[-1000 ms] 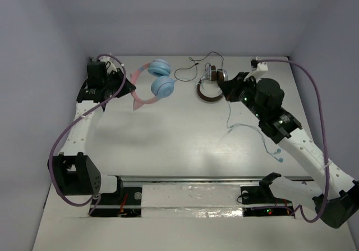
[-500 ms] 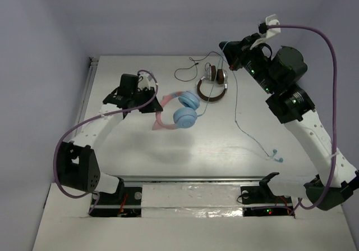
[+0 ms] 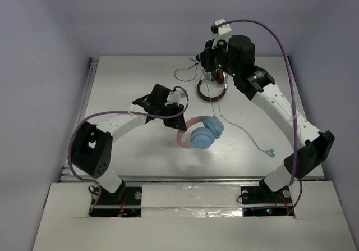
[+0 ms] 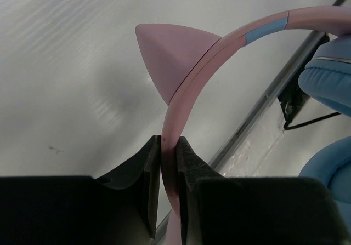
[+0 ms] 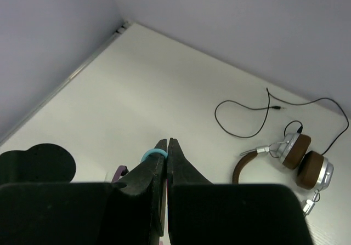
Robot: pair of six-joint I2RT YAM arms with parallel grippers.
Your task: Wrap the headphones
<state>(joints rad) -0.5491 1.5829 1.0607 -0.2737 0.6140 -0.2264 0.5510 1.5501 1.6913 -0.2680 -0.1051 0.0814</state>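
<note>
The headphones [image 3: 203, 135] have light blue cups and a pink headband [image 4: 219, 42] with a pink cat ear. My left gripper [image 3: 178, 118] is shut on the headband, which is pinched between the jaws in the left wrist view [image 4: 168, 141], and holds the headphones over the table's middle. The thin light blue cable [image 3: 247, 136] runs from the cups up to my raised right gripper [image 3: 210, 67] and trails down to its plug [image 3: 271, 151] on the table. My right gripper [image 5: 166, 142] is shut on the cable; a blue loop [image 5: 152, 154] shows at its tip.
Brown headphones [image 3: 212, 89] with a dark cable [image 3: 185, 71] lie at the back of the table, just below my right gripper; they also show in the right wrist view [image 5: 299, 160]. Walls enclose the back and both sides.
My left gripper carried the headphones right and nearer, from the back left to the middle. My right gripper rose and swung left with the cable, above the brown headphones.
</note>
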